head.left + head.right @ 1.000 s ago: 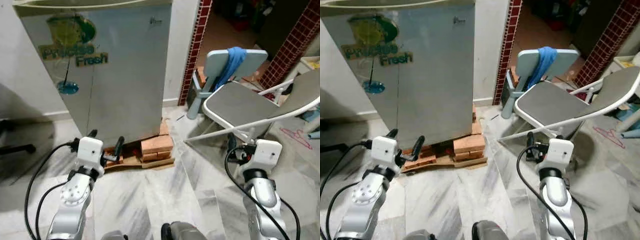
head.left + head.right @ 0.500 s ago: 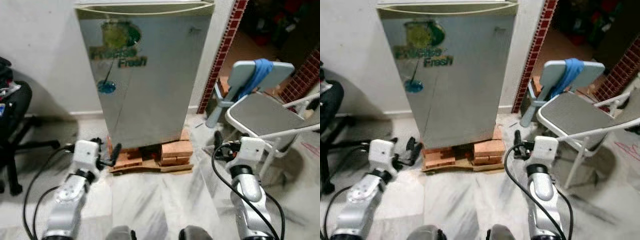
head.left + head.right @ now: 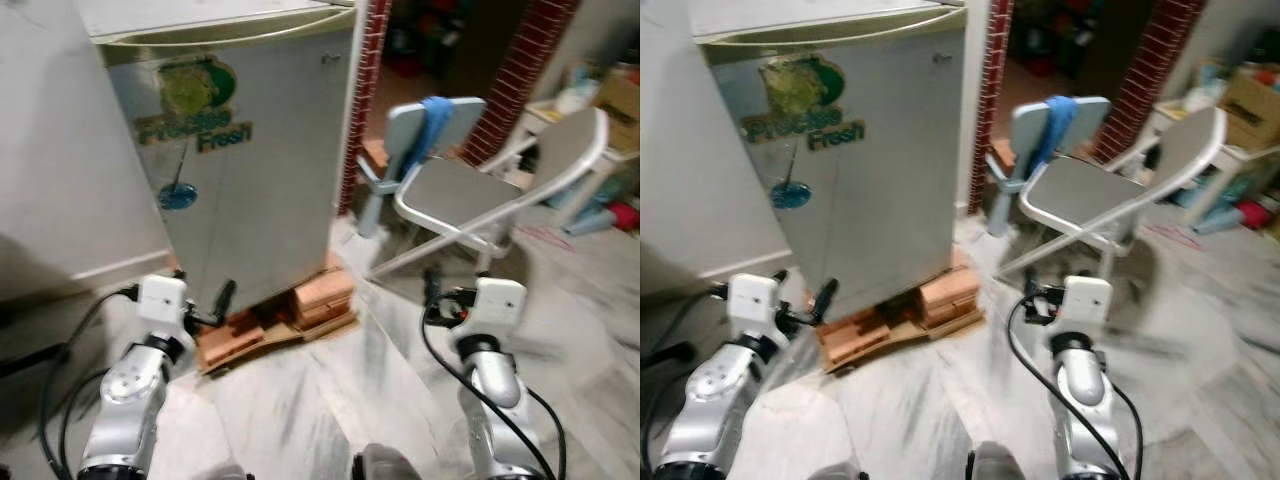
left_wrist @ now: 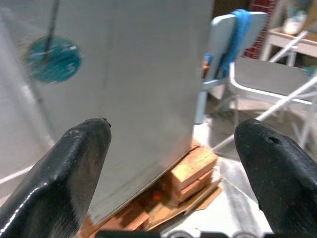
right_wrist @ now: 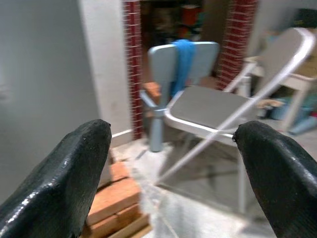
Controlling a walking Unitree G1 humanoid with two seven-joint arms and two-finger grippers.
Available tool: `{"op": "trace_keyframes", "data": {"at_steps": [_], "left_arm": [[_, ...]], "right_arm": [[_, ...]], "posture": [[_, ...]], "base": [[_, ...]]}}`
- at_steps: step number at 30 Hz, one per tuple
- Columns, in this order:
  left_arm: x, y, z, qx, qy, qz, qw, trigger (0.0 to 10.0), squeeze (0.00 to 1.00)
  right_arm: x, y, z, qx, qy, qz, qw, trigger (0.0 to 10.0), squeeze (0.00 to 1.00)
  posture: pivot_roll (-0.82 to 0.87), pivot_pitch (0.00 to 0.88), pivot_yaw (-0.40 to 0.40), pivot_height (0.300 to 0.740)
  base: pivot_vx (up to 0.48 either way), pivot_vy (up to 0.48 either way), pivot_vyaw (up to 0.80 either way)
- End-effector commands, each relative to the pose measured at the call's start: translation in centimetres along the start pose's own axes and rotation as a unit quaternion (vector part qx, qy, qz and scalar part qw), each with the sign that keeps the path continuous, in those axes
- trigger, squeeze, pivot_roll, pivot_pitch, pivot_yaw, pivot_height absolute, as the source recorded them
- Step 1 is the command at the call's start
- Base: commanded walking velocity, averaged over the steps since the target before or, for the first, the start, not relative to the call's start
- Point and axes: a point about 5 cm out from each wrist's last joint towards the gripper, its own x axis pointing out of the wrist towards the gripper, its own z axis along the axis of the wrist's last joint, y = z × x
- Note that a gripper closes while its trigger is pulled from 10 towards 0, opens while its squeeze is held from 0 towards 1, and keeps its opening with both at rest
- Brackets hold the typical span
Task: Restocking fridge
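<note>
Closed fridge (image 3: 240, 170) on bricks (image 3: 322, 295), folding chair (image 3: 470, 190) beside; left claw (image 4: 173, 163) and right claw (image 5: 171, 166) both spread apart, empty.

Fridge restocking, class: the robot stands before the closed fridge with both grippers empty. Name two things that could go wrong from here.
1. The fridge sits on stacked bricks and cardboard; a hard pull on its door might rock it.
2. The folding chair stands close on the right, so the right gripper or arm could catch it in a swing or turn. The left gripper is open near the fridge's base.
</note>
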Motion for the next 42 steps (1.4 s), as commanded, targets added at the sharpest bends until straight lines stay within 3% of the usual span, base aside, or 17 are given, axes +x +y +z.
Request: {"op": "trace_keyframes", "data": {"at_steps": [1, 10, 15, 20, 22, 28, 36, 38, 42], "left_arm": [[0.2, -0.8, -0.1, -0.012, -0.003, -0.007, 1.000, 10.0, 0.00], [-0.6, -1.1, -0.8, -0.005, 0.007, -0.004, 1.000, 10.0, 0.00], [-0.7, -0.4, -0.7, -0.014, 0.003, 0.021, 1.000, 10.0, 0.00], [-1.1, -0.4, -1.1, -0.008, 0.012, 0.020, 1.000, 10.0, 0.00], [-1.2, -0.3, -1.1, -0.012, 0.009, 0.035, 0.999, 10.0, 0.00], [-1.7, -0.5, -1.6, -0.023, 0.018, 0.047, 0.999, 10.0, 0.00], [-2.5, -0.4, -2.3, -0.028, 0.031, 0.053, 0.998, 10.0, 0.00], [-2.6, 0.5, -2.4, -0.031, 0.032, 0.087, 0.995, 10.0, 0.00], [-2.5, 1.0, -2.3, -0.027, 0.028, 0.097, 0.995, 10.0, 0.00]], "right_arm": [[0.0, -1.1, 0.2, -0.005, -0.003, -0.013, 1.000, 10.0, 0.00], [0.2, -0.9, 0.2, -0.012, -0.006, -0.010, 1.000, 10.0, 0.00], [0.2, -1.1, 0.3, -0.045, -0.010, 0.001, 0.999, 10.0, 0.00], [0.2, -1.5, 0.2, -0.040, -0.010, -0.005, 0.999, 10.0, 0.00], [0.2, -1.3, 0.5, -0.064, -0.022, 0.011, 0.998, 10.0, 0.00], [0.0, -0.8, -0.1, -0.070, 0.001, 0.025, 0.997, 10.0, 0.00], [0.3, -1.0, -0.3, -0.107, 0.008, 0.013, 0.994, 10.0, 0.00], [0.3, -0.9, -0.5, -0.065, 0.020, 0.010, 0.998, 10.0, 0.00], [0.4, -1.4, -0.5, -0.078, 0.020, -0.005, 0.997, 10.0, 0.00]], "posture": [[-0.04, 0.000, -0.020, 0.740], [-0.03, 0.000, -0.015, 0.740], [-0.03, 0.000, -0.008, 0.740], [-0.03, 0.000, -0.012, 0.740], [-0.03, 0.000, -0.018, 0.740], [-0.03, 0.002, -0.027, 0.740], [-0.02, 0.010, -0.042, 0.740], [-0.02, 0.011, -0.041, 0.740], [-0.01, 0.011, -0.054, 0.740]], "base": [[0.000, 0.480, -0.80], [0.000, 0.480, -0.80], [0.000, 0.480, -0.80], [0.000, 0.480, -0.70], [0.000, 0.480, 0.00], [0.000, 0.480, 0.00], [0.000, 0.480, 0.00], [0.000, 0.480, 0.00], [0.000, 0.360, 0.00]]}}
